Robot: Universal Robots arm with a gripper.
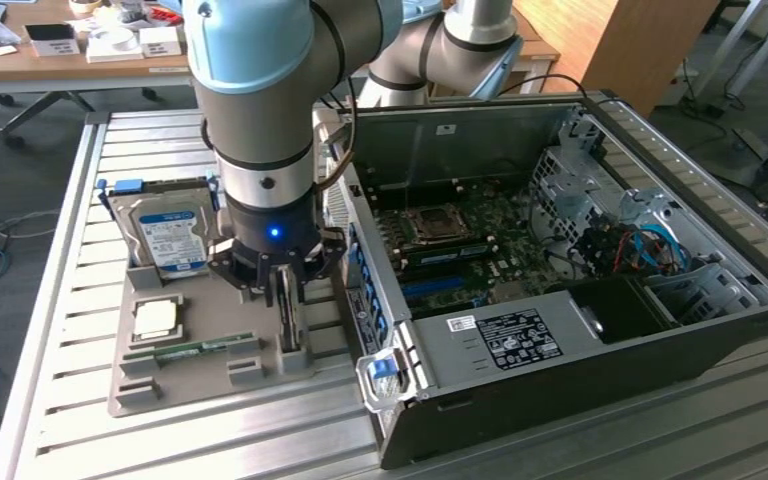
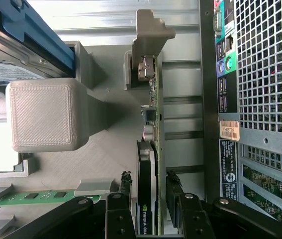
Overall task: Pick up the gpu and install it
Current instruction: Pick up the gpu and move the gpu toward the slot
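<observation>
On the grey holder tray [image 1: 184, 392], just to the exterior view's left of the open computer case [image 1: 651, 345], you can see the gpu [image 1: 287, 322] standing on edge in its slot. Your claw [image 1: 284, 292] is low over it and released. In the wrist view its two fingers [image 2: 125, 186] straddle the gpu [image 2: 146, 159], one on each face, with a thin gap either side. The hard drive [image 1: 171, 240] and memory stick [image 1: 205, 347] sit in the same tray on the slatted worktop [image 1: 57, 300].

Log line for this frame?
phase: pre-grasp | pincer: open, straddling gpu | gpu: on edge in gray holder, unlifted | pc case: open
</observation>
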